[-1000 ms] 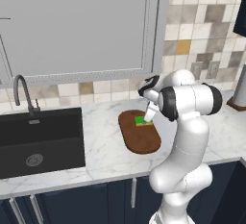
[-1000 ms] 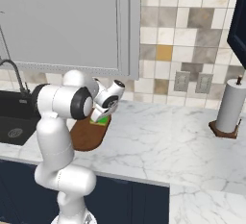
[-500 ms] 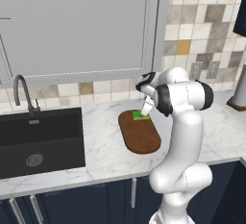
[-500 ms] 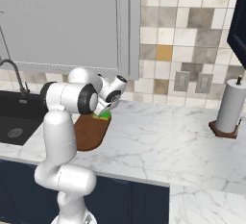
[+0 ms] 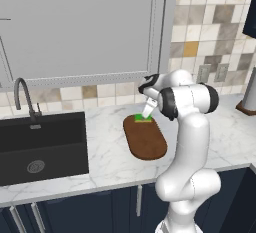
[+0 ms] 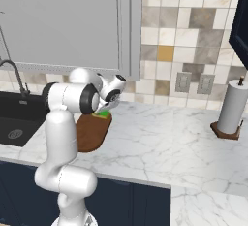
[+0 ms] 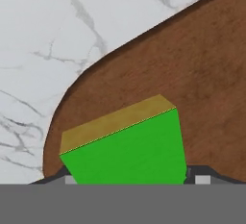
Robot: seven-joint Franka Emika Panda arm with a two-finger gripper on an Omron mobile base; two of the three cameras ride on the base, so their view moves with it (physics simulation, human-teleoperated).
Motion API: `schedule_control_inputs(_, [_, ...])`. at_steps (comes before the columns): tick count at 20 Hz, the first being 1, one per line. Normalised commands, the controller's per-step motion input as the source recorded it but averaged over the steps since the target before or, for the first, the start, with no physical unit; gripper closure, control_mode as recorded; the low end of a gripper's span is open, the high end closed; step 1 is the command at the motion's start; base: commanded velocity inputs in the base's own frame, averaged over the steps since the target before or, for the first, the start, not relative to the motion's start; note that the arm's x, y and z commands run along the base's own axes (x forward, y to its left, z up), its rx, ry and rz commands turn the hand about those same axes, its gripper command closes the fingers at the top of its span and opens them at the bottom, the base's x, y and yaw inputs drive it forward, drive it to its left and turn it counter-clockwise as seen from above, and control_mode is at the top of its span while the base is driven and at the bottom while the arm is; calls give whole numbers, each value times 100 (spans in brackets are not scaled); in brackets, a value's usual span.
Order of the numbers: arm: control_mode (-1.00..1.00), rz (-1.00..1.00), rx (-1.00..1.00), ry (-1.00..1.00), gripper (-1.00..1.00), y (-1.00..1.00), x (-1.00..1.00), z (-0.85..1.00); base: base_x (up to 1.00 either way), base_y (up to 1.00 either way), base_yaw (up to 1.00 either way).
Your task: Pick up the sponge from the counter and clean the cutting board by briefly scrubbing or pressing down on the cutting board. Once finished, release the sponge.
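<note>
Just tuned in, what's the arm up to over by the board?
The gripper is down at the far end of the cutting board, with the green sponge sitting between its fingers. The sponge is over the board's rounded end, close to the edge where the counter begins. The jaws are closed on the sponge.

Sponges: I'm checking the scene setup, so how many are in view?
1. The sponge sits on the far rounded end of the cutting board, at the gripper. The arm could hide others.
</note>
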Motion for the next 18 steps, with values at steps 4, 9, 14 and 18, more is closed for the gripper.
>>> schedule_control_inputs(4, [-100,-12,0,0,100,43,0,-3,0,0,0])
schedule_control_inputs(9, [-100,-11,0,0,100,51,0,-3,0,0,0])
schedule_control_inputs(14, [-100,-7,0,0,100,31,-7,-8,0,0,0])
schedule_control_inputs(18, [-100,0,0,0,100,5,-22,-15,0,0,0])
